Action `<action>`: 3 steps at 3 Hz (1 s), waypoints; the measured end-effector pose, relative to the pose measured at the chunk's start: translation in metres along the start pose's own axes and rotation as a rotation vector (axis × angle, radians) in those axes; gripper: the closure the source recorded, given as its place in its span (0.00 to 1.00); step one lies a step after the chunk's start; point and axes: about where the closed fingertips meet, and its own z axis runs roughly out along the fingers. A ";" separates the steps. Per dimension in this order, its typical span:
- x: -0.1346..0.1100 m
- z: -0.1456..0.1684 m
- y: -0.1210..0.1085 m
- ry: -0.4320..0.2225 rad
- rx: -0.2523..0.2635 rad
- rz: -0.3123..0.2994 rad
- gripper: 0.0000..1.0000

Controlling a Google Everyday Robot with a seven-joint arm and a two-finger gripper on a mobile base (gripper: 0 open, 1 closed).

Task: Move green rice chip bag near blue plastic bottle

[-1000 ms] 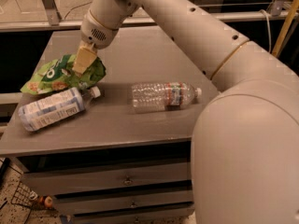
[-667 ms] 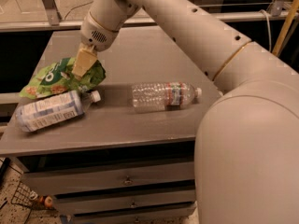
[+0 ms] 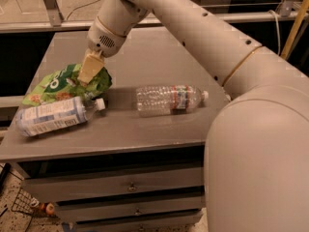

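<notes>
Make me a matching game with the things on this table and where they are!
Things:
1. green rice chip bag
2. blue plastic bottle
3. clear bottle
4. gripper

Places:
A. lying on its side near the middle of the table
B. lying on its side at the front left corner
C. crumpled at the left, just behind the blue plastic bottle
D. down at the right end of the green rice chip bag

Pairs: 1-C, 2-B, 3-A, 4-D
</notes>
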 end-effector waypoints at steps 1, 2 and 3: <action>-0.001 0.004 0.000 0.000 -0.004 -0.001 0.54; -0.001 0.006 0.000 0.000 -0.007 -0.002 0.31; -0.002 0.009 0.000 0.000 -0.010 -0.002 0.07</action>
